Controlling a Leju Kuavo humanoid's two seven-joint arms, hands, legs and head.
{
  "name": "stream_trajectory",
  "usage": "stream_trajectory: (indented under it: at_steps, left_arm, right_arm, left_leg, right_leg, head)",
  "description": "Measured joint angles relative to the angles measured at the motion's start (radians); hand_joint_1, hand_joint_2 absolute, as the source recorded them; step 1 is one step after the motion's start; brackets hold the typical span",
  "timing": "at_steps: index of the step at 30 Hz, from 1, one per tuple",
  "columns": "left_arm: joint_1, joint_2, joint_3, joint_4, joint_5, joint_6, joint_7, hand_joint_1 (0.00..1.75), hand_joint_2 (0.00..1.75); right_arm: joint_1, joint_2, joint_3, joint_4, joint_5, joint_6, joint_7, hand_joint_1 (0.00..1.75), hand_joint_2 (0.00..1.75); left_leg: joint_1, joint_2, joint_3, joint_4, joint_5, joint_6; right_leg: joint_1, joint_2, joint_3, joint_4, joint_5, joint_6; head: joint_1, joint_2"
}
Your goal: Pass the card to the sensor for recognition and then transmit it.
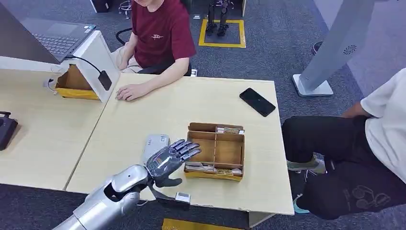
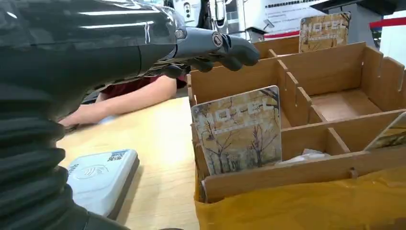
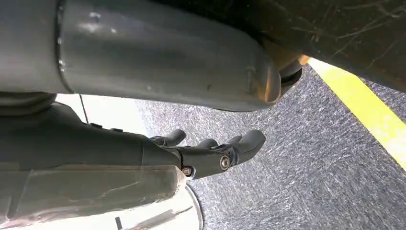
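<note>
Hovering left hand [image 1: 168, 159], fingers spread, empty, between one sensor [image 1: 154, 146] and one box [image 1: 215, 152]; two upright cards [image 2: 238, 130] visible; right hand [image 3: 210, 153] loosely open at six o'clock.

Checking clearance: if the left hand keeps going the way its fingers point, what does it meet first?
Probably the box: the left hand points at its near-left corner, where a card stands. Its height above the rim is unclear, so it might pass over.
</note>
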Motion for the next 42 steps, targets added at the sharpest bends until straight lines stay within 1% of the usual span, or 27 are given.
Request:
stream_trajectory:
  at_steps: [2, 3, 4, 5, 8, 11, 22, 33, 42]
  left_arm:
    - [0.0, 0.001, 0.0, 0.002, 0.008, -0.002, -0.001, 1.75, 1.75]
    - [0.0, 0.003, 0.0, 0.002, 0.019, -0.003, -0.007, 1.66, 1.75]
    - [0.0, 0.004, 0.0, 0.002, 0.029, -0.005, -0.015, 1.73, 1.75]
    - [0.0, 0.006, 0.0, 0.002, 0.035, -0.008, -0.019, 1.57, 1.75]
    - [-0.001, 0.011, 0.0, 0.002, 0.045, -0.011, -0.026, 1.62, 1.75]
    - [-0.004, 0.017, 0.0, -0.002, 0.053, -0.014, -0.03, 1.75, 1.75]
    - [-0.006, 0.036, 0.0, -0.017, 0.064, -0.023, -0.036, 1.75, 1.75]
    - [-0.005, 0.045, 0.0, -0.024, 0.074, -0.027, -0.042, 1.75, 1.75]
    - [-0.003, 0.061, 0.004, -0.046, 0.11, -0.036, -0.055, 1.75, 1.75]
  right_arm:
    - [0.0, 0.0, 0.0, 0.0, 0.0, 0.0, 0.0, 0.0, 0.0]
    - [0.0, 0.0, 0.0, 0.0, 0.0, 0.0, 0.0, 0.0, 0.0]
    - [0.0, 0.0, 0.0, 0.0, 0.0, 0.002, 0.0, 0.0, 0.0]
    - [0.0, 0.0, 0.001, 0.0, 0.0, 0.003, 0.0, 0.0, 0.0]
    - [0.0, 0.0, 0.002, 0.0, 0.0, 0.003, 0.0, 0.0, 0.0]
    - [0.0, 0.0, 0.004, 0.0, 0.0, 0.003, 0.0, 0.0, 0.0]
    - [0.0, 0.0, 0.01, 0.0, 0.0, 0.005, -0.001, 0.0, 0.0]
    - [0.0, 0.0, 0.01, 0.0, 0.0, 0.006, -0.006, 0.0, 0.0]
    - [0.001, 0.0, 0.011, 0.0, 0.0, 0.006, -0.006, 0.0, 0.0]
  left_leg:
    - [0.0, 0.0, 0.0, 0.0, 0.0, 0.0]
    - [0.0, 0.0, 0.0, 0.0, 0.0, 0.0]
    - [0.0, 0.0, 0.0, 0.0, 0.0, 0.0]
    - [0.0, 0.0, 0.0, 0.0, 0.0, 0.0]
    - [0.0, 0.0, 0.0, 0.0, 0.0, 0.0]
    - [0.0, 0.0, 0.0, 0.0, 0.0, 0.0]
    - [0.0, 0.0, 0.0, 0.0, 0.0, 0.0]
    - [0.0, 0.0, 0.0, 0.0, 0.0, 0.0]
    - [0.0, 0.0, 0.0, 0.0, 0.0, 0.0]
  right_leg:
    - [0.0, 0.0, 0.0, 0.0, 0.0, 0.0]
    - [0.0, 0.0, 0.0, 0.0, 0.0, 0.0]
    - [0.0, 0.0, 0.0, 0.0, 0.0, 0.0]
    - [0.0, 0.0, 0.0, 0.0, 0.0, 0.0]
    - [0.0, 0.0, 0.0, 0.0, 0.0, 0.0]
    - [0.0, 0.0, 0.0, 0.0, 0.0, 0.0]
    - [0.0, 0.0, 0.0, 0.0, 0.0, 0.0]
    - [0.0, 0.0, 0.001, 0.0, 0.0, 0.0]
    - [0.0, 0.0, 0.0, 0.0, 0.0, 0.0]
  head:
    - [0.0, 0.0]
    - [0.0, 0.0]
    - [0.0, 0.0]
    - [0.0, 0.0]
    - [0.0, 0.0]
    - [0.0, 0.0]
    - [0.0, 0.0]
    - [0.0, 0.0]
    - [0.0, 0.0]
